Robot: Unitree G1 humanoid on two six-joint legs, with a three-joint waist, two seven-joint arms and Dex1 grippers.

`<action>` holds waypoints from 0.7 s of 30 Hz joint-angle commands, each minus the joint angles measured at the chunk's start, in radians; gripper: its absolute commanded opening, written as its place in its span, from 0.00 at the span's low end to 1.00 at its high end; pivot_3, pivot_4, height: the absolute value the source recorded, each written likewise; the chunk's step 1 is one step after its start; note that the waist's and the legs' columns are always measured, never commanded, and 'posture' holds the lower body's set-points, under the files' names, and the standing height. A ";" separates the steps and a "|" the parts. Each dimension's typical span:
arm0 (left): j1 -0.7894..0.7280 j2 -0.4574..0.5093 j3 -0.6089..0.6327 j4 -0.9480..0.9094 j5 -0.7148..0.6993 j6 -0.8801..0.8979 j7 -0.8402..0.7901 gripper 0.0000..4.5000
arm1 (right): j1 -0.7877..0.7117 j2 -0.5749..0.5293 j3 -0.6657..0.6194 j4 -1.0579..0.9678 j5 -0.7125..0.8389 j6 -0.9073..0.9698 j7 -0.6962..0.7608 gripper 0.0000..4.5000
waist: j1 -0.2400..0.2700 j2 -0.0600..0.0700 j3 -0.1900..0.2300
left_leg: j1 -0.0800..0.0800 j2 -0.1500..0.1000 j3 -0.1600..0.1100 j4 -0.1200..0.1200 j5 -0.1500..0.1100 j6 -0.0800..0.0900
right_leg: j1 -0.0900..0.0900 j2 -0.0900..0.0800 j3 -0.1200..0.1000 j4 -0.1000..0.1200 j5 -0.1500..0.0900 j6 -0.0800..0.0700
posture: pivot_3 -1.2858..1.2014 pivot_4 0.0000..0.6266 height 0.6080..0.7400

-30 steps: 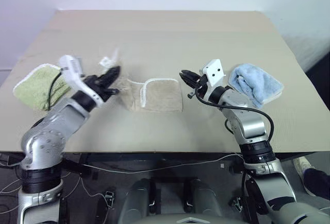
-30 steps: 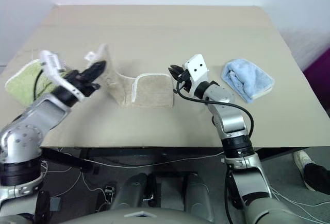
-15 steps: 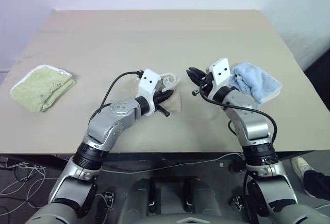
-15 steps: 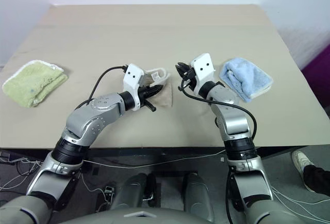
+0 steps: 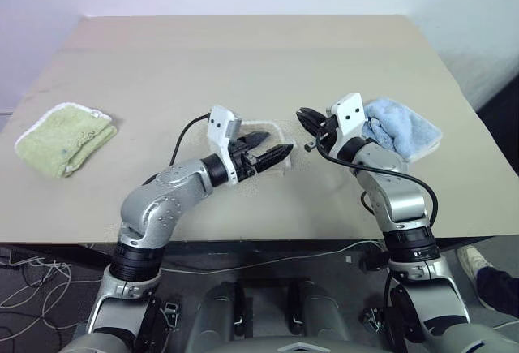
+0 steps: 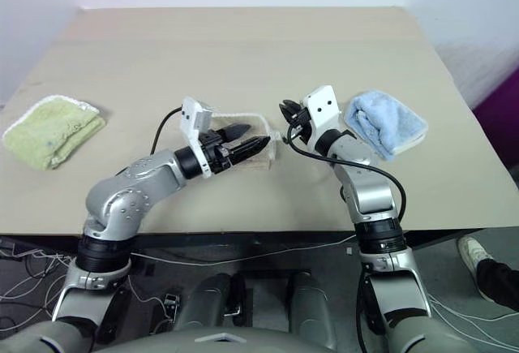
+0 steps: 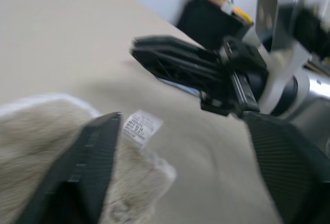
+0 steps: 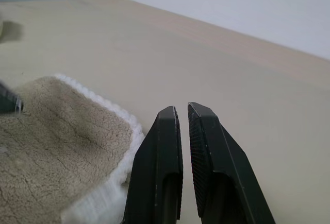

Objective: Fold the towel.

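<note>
Your towel (image 6: 243, 135) now lies folded over on the table (image 6: 243, 53); a second ago its left part hung lifted in the left gripper (image 6: 250, 141), off towards the green towel (image 6: 50, 130). That gripper has since crossed to the middle and let go: its fingers stand spread and empty directly over the cloth. The right gripper (image 6: 285, 115) hovers just beside the towel's right edge, fingers nearly together, holding nothing. The cloth is beige terry with white corded trim and a small white label (image 7: 139, 127). The blue towel (image 6: 386, 122) sits to the right of the right gripper.
</note>
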 commanded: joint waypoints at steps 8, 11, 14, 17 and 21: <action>0.019 0.122 0.098 0.066 0.184 -0.116 0.046 0.79 | -0.047 0.033 0.006 -0.042 0.063 0.061 0.041 0.00 | 0.000 0.000 0.000 | 0.000 0.000 0.000 0.000 0.000 0.000 | 0.000 0.000 0.000 0.000 0.000 0.000 | 0.52 0.24 1.00; 0.026 0.111 0.081 0.098 0.223 -0.153 0.027 0.57 | -0.045 0.063 0.037 -0.055 0.078 0.098 0.057 0.00 | 0.000 0.000 0.000 | 0.000 0.000 0.000 0.000 0.000 0.000 | 0.000 0.000 0.000 0.000 0.000 0.000 | 0.52 0.24 1.00; 0.028 0.088 0.064 0.116 0.242 -0.175 0.008 0.32 | -0.045 0.096 0.072 -0.041 0.081 0.126 0.069 0.00 | 0.000 0.000 0.000 | 0.000 0.000 0.000 0.000 0.000 0.000 | 0.000 0.000 0.000 0.000 0.000 0.000 | 0.52 0.24 1.00; 0.023 0.070 0.032 0.135 0.261 -0.173 -0.011 0.08 | -0.041 0.126 0.112 0.018 0.065 0.151 0.075 0.00 | -0.001 0.000 0.000 | 0.000 0.000 0.000 0.000 0.000 0.000 | 0.000 0.000 0.000 0.000 0.000 0.000 | 0.52 0.24 1.00; 0.038 0.104 -0.062 0.189 0.374 -0.182 -0.033 0.01 | -0.033 0.153 0.131 0.114 0.039 0.190 0.046 0.00 | -0.001 0.000 0.000 | 0.000 0.000 0.000 0.000 0.000 0.000 | 0.000 0.000 -0.001 0.001 0.000 0.000 | 0.52 0.24 1.00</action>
